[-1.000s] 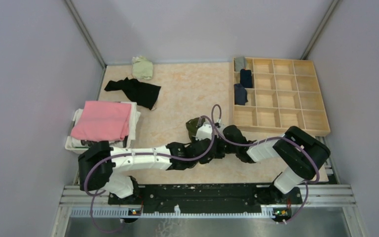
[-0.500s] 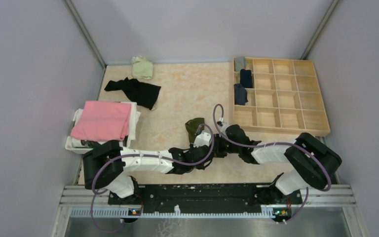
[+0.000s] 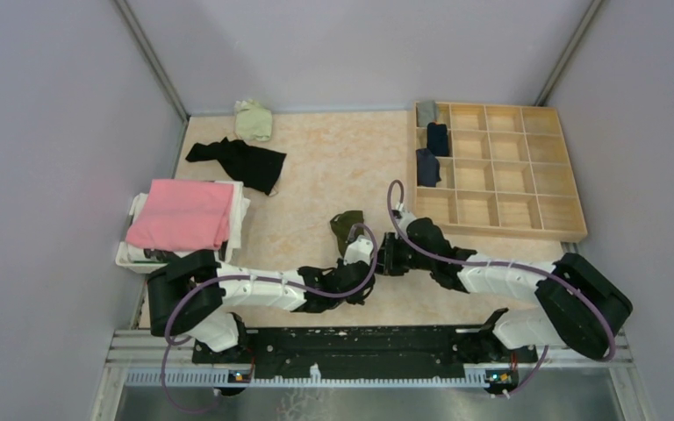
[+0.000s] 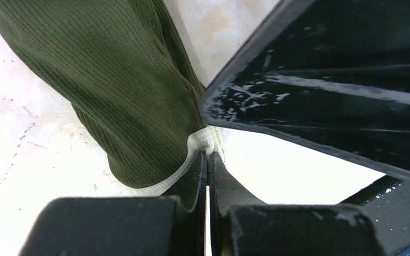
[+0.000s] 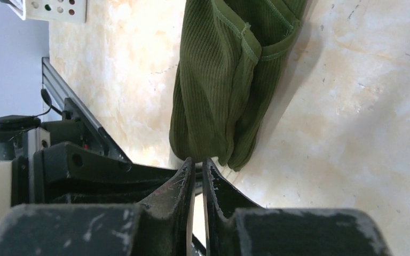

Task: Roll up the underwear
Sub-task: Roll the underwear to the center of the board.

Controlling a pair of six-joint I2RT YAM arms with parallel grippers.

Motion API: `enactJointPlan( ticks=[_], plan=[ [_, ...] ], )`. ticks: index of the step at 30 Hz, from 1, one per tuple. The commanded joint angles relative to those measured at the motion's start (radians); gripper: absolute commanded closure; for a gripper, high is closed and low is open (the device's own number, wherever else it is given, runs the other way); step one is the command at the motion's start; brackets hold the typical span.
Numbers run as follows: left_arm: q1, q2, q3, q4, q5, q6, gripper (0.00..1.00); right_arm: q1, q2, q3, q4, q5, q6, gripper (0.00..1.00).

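Two grippers meet at the olive underwear (image 3: 347, 226) on the table.
Left gripper (image 4: 207, 156) pinches its white hem, jaws together; right gripper (image 5: 197, 161) stands slightly parted at the cloth's edge.

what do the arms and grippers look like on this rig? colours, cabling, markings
The left arm and right arm both have white link shells between black joint housings. A purple cable loops loosely along each. The left gripper and right gripper have black, tapered fingers with scuffed, whitish-marked surfaces. No lettering visible.
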Motion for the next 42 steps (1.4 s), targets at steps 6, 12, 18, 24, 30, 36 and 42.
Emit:
enactJointPlan(
  ticks=[6,12,18,24,30,36,42],
  plan=[
    [-0.005,0.025,-0.013,0.002,0.017,-0.004,1.00,0.008,0.189,0.074,0.120,-0.054,-0.012,0.94],
    [-0.005,-0.033,0.005,-0.028,0.022,-0.004,0.91,0.008,0.257,0.070,0.089,0.005,-0.040,0.97],
    [-0.004,-0.221,0.050,-0.057,0.045,0.038,0.60,0.008,0.269,0.067,0.087,0.005,-0.051,0.98],
    [0.037,-0.316,0.001,0.001,-0.007,0.046,0.67,0.008,0.270,0.072,0.089,-0.009,-0.054,0.98],
    [0.143,-0.292,-0.115,0.234,0.117,0.064,0.94,0.008,0.268,0.072,0.085,-0.017,-0.057,0.98],
    [0.189,-0.231,-0.169,0.381,0.238,0.091,1.00,0.008,0.263,0.069,0.078,-0.012,-0.060,0.98],
    [0.190,-0.191,-0.213,0.375,0.246,0.073,1.00,0.008,0.263,0.067,0.079,-0.010,-0.058,0.98]
  ],
)
